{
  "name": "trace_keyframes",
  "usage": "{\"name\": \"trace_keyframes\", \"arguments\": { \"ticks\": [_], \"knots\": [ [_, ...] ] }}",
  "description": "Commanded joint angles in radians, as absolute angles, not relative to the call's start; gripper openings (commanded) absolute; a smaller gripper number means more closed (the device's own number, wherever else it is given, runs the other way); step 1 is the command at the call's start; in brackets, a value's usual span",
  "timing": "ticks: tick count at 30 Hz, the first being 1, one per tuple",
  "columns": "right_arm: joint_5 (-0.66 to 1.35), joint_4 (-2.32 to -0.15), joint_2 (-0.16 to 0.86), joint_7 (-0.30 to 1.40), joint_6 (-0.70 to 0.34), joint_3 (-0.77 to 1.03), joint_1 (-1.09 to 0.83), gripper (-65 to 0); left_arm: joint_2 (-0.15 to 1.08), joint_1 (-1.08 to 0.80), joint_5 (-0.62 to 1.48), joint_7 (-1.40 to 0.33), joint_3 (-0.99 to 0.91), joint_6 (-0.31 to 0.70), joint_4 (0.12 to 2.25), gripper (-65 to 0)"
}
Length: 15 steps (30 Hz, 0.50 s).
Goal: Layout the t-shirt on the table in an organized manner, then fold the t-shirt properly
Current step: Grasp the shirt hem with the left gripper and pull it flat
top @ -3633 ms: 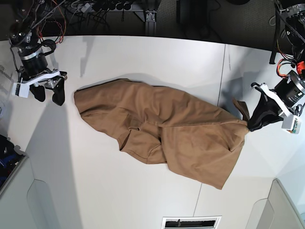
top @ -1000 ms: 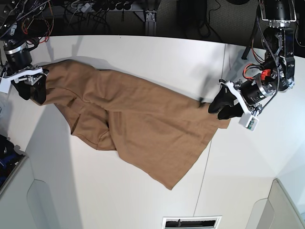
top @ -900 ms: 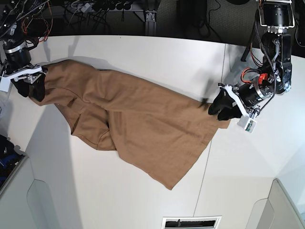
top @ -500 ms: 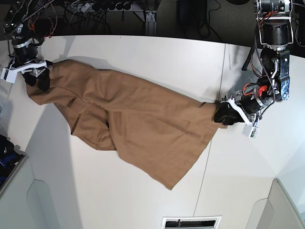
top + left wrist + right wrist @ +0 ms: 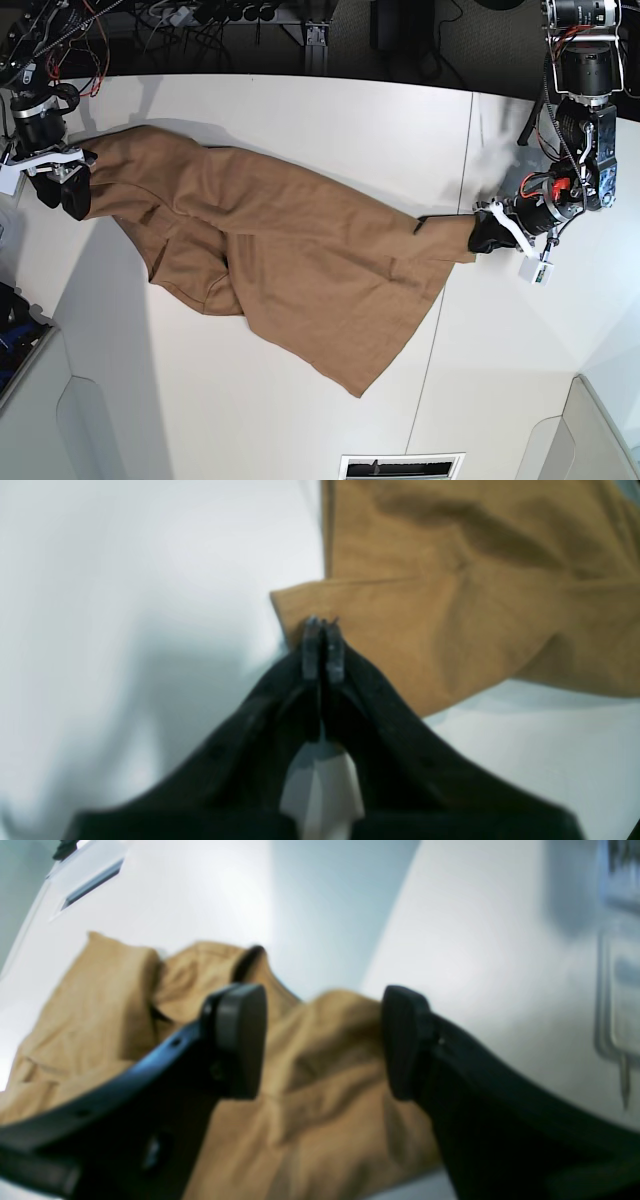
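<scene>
Tan cloth: the t-shirt (image 5: 280, 260) lies stretched on the table (image 5: 300, 110), long axis running between my grippers. My right gripper (image 5: 60, 185), jaws wide, straddles its far-left corner. My left gripper (image 5: 487, 235), nearer the hem corner, was wide a second ago; now it's clamped shut there, though whether cloth is pinched is unclear.

bare table (image 5: 300, 110) behind and before t-shirt (image 5: 290, 250), cables along far edge
</scene>
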State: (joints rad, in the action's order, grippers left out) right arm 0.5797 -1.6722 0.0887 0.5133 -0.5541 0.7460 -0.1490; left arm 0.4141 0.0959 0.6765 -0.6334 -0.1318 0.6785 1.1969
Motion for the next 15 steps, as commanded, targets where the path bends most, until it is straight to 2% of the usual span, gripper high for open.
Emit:
{"name": "trace_keyframes", "arguments": {
  "ticks": [1,6,15],
  "knots": [
    [0.569,-1.692,0.102,0.476,-0.56,0.749,-0.135,-29.0,0.433,0.113,0.708,-0.627,-0.137,0.685,1.21,-65.0],
    [0.445,-1.679,0.105,0.464,-0.469,0.748,-0.076,-29.0,0.429,0.113,0.721,-0.625,-0.137,0.698,1.21,-65.0],
    [0.38,-1.552,0.153,0.467,-0.479,0.66,-0.03,-29.0,0.429,0.113,0.718,-0.628,-0.137,0.698,1.209,-65.0]
  ]
}}
